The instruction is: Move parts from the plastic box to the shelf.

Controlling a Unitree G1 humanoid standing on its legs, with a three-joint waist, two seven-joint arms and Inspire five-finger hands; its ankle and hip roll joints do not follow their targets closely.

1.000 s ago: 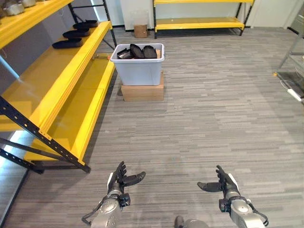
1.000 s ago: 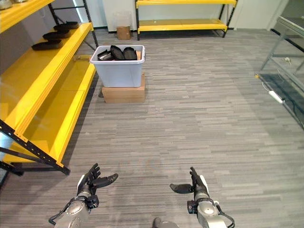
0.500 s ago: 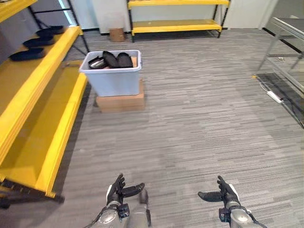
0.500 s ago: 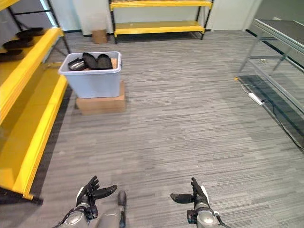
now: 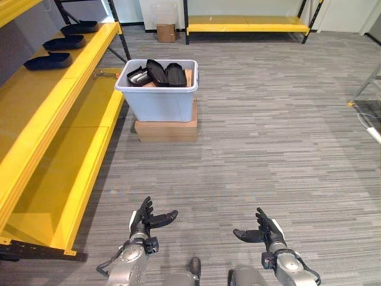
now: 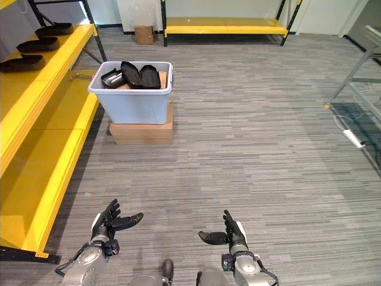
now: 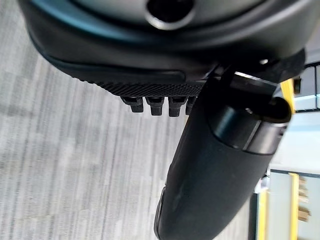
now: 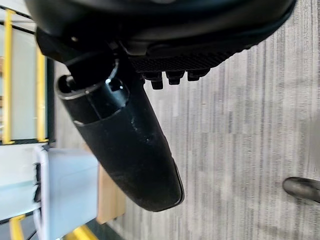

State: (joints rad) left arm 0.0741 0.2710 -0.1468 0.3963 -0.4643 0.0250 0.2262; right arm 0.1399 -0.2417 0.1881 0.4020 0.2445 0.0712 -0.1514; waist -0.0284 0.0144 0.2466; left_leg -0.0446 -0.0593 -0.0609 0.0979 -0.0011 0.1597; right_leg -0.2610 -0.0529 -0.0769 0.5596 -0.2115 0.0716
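In the left eye view, a pale plastic box (image 5: 159,95) stands on a flat cardboard carton (image 5: 166,129) on the grey carpet floor (image 5: 268,149), just beside the yellow shelf (image 5: 53,113) on the left. Several black parts (image 5: 166,72) lie loosely inside the box; three more black parts (image 5: 49,60) lie in a row on the shelf's middle deck. The left hand (image 5: 144,220) and right hand (image 5: 266,230) hover well above the floor, well apart from the box, fingers spread and thumbs turned inward, holding nothing.

The right eye view adds a second yellow shelf (image 6: 226,27) along the far wall, with a small cardboard box (image 6: 143,34) beside it.

In the left wrist view, the left hand's thumb (image 7: 215,170) juts out over carpet, fingers straight.

In the right wrist view, the right hand's thumb (image 8: 127,145) stands clear likewise, with the box beyond it.
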